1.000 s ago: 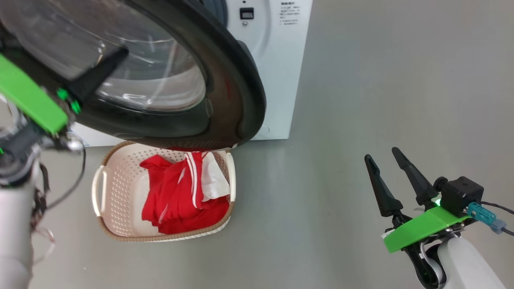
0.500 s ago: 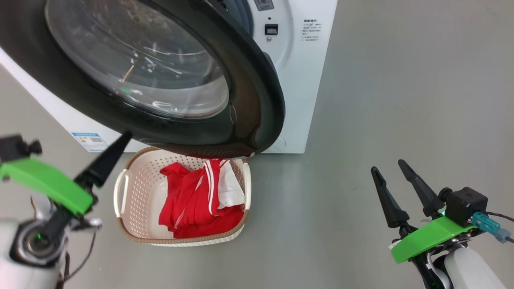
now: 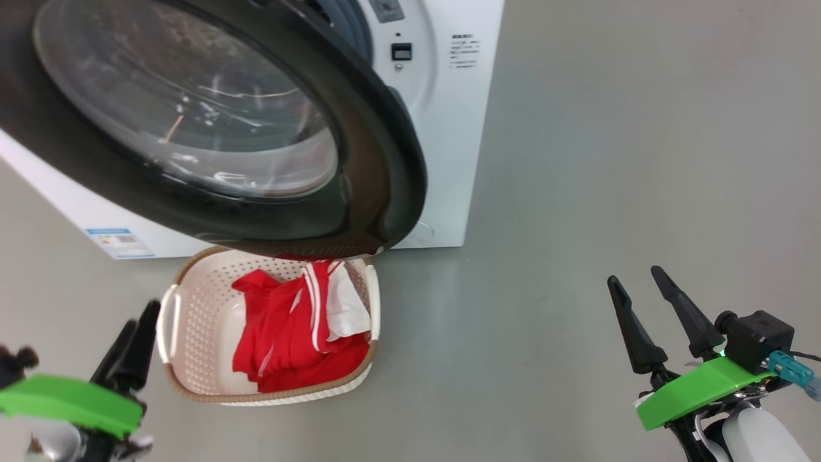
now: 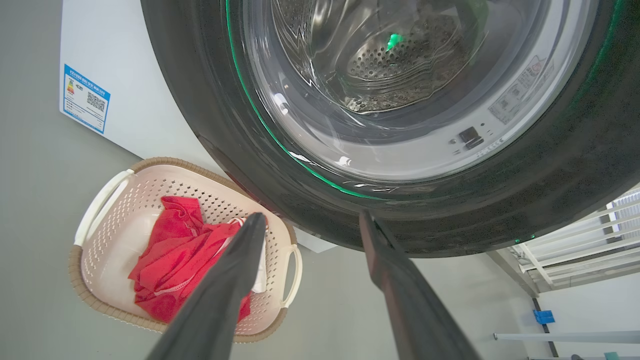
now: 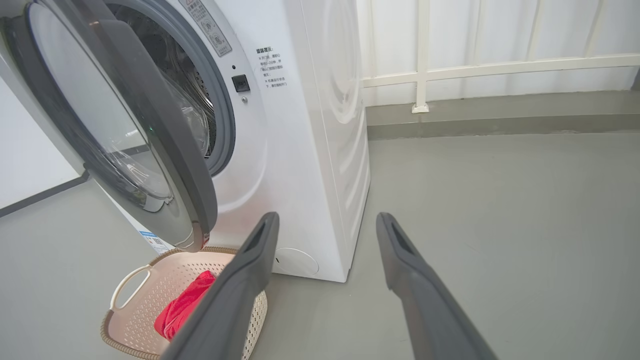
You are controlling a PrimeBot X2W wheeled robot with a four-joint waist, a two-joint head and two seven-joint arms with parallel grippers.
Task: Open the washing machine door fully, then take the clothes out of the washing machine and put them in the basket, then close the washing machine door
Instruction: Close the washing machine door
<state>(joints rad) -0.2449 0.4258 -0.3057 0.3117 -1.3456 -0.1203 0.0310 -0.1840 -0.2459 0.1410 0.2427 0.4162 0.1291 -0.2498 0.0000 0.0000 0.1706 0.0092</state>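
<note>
washing machine door (image 3: 391, 167): glossy black rim, clear shiny glass window | washing machine (image 3: 449, 147): smooth white lightly glossy casing | drum (image 4: 385, 65): perforated bare metal | basket (image 3: 192, 321): cream perforated plastic, brown woven-look rim | clothes (image 3: 282, 340): creased red cloth, white stripes | floor (image 3: 609, 192): smooth matt grey | right gripper (image 3: 634, 274): matt dark fingers, green plastic mount

- Bright, even, diffuse light in all three views. Shadows on the matte grey floor (image 3: 609, 160) are faint and soft-edged.
- Large round door with glossy black rim and bulging clear glass (image 3: 192, 128): white streak reflections on the glass, upper left of head view. Thin green glare line along the rim in left wrist view.
- Green-plated, dark-fingered left gripper (image 3: 142, 314), lower left of head view, is motion-blurred. Matching right gripper (image 3: 634, 274), lower right, is sharp.
- Wrist views: wide-angle bending toward the edges, own fingers at bottom soft.
</note>
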